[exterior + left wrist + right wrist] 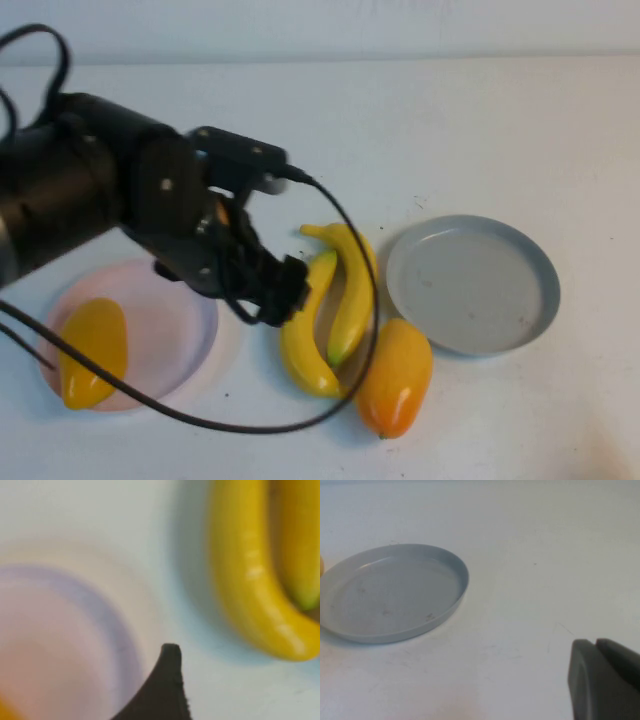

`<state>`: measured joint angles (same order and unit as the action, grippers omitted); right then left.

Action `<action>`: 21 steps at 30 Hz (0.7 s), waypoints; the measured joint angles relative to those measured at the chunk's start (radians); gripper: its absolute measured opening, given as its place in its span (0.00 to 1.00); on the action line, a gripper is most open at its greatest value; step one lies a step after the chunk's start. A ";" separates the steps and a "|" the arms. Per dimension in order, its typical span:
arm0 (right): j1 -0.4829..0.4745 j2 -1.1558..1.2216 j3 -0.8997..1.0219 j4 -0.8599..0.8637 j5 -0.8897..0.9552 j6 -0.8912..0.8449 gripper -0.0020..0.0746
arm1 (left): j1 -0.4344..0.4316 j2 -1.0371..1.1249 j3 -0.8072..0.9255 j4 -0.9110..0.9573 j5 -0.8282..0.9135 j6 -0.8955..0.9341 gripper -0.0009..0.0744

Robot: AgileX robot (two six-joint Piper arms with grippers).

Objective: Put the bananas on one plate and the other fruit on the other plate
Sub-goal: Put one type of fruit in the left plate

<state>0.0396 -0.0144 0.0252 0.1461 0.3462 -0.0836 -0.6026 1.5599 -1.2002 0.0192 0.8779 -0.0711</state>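
Observation:
Two yellow bananas [312, 335] [352, 280] lie side by side on the table between the plates. They also show in the left wrist view [245, 570] [300, 540]. A plain yellow-orange mango [90, 350] lies on the pale pink plate [175, 320]. The larger orange-red mango [397, 375] lies on the table in front of the bananas. The grey-blue plate [470, 285] is bare and also shows in the right wrist view [395, 590]. My left gripper [280, 295] hovers open and empty between the pink plate [60, 645] and the bananas; one of its fingers [167, 687] shows. My right gripper [596, 642] is shut and empty, right of the grey plate, out of the high view.
The left arm's black cable [200, 420] loops over the table in front of the pink plate and round the bananas. The white table [450, 130] stretches bare behind the plates.

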 joint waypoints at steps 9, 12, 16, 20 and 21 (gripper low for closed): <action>0.000 0.000 0.000 0.000 0.000 0.000 0.01 | -0.244 0.198 -0.160 -0.002 -0.006 0.015 0.90; 0.000 0.000 0.000 0.000 0.000 0.000 0.01 | -0.276 0.242 -0.202 -0.008 -0.004 0.015 0.90; 0.000 0.000 0.000 0.000 0.000 0.000 0.01 | -0.300 0.289 -0.226 -0.010 0.001 0.015 0.90; 0.000 0.000 0.000 0.000 0.000 0.000 0.01 | -0.310 0.318 -0.231 -0.010 0.000 0.025 0.90; 0.000 0.000 0.000 0.000 0.000 0.000 0.01 | -0.311 0.321 -0.231 -0.010 -0.004 0.034 0.90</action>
<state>0.0396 -0.0144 0.0252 0.1461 0.3462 -0.0836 -0.9138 1.8812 -1.4315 0.0089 0.8735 -0.0375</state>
